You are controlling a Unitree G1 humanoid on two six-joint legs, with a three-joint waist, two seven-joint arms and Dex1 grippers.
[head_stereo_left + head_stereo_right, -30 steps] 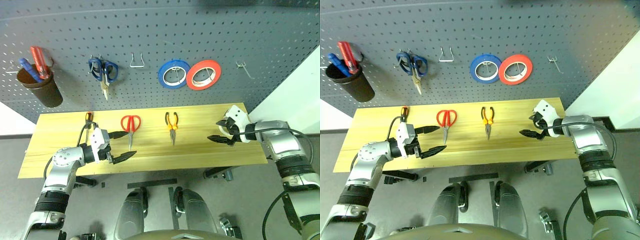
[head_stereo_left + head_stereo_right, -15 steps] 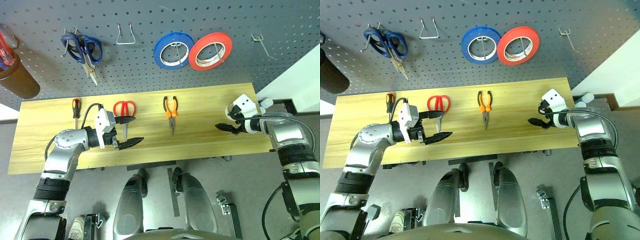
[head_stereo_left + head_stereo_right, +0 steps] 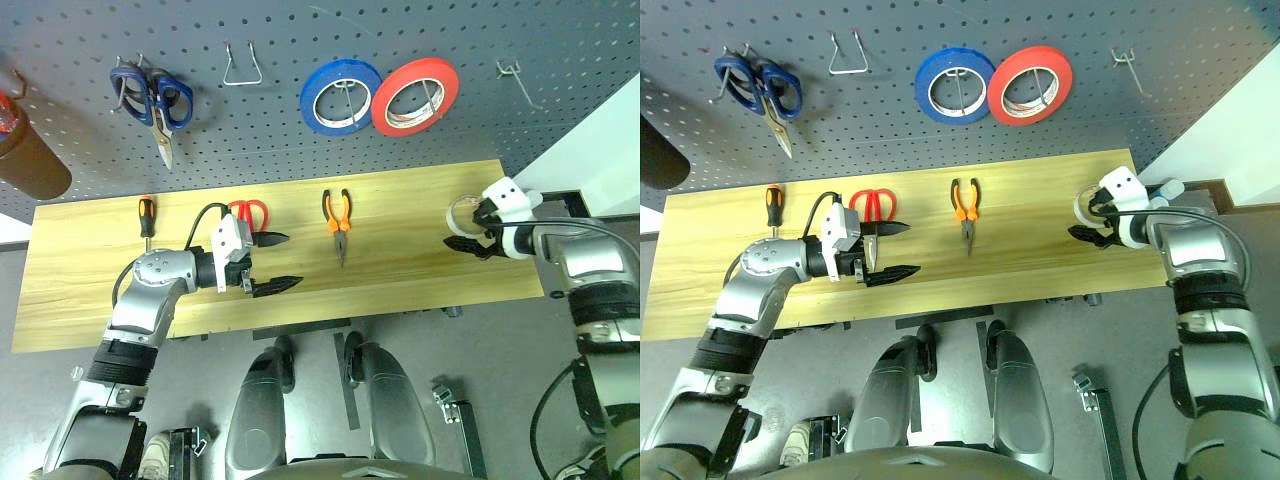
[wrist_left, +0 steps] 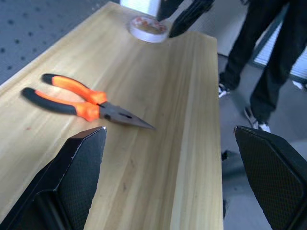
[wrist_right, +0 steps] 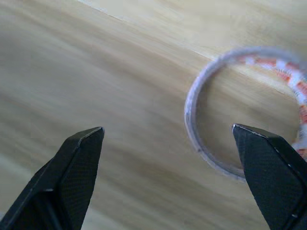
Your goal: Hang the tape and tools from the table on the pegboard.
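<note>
Nothing hung yet: tape [image 3: 463, 212], scissors [image 3: 872, 205], pliers [image 3: 339, 213], screwdriver [image 3: 147, 216] all lie on your table [image 3: 400, 270]. Both jaws wide open, empty; right gripper [image 3: 468, 232] hovers at tape, pegboard [image 3: 300, 40] waits.

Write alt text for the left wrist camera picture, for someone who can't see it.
Orange-handled pliers lie on a light wood table, framed by the left gripper's two wide-open black fingers. Farther along the table lies a white tape roll with the right gripper's dark fingers beside it; a person's dark trouser legs stand past the table's edge.
</note>
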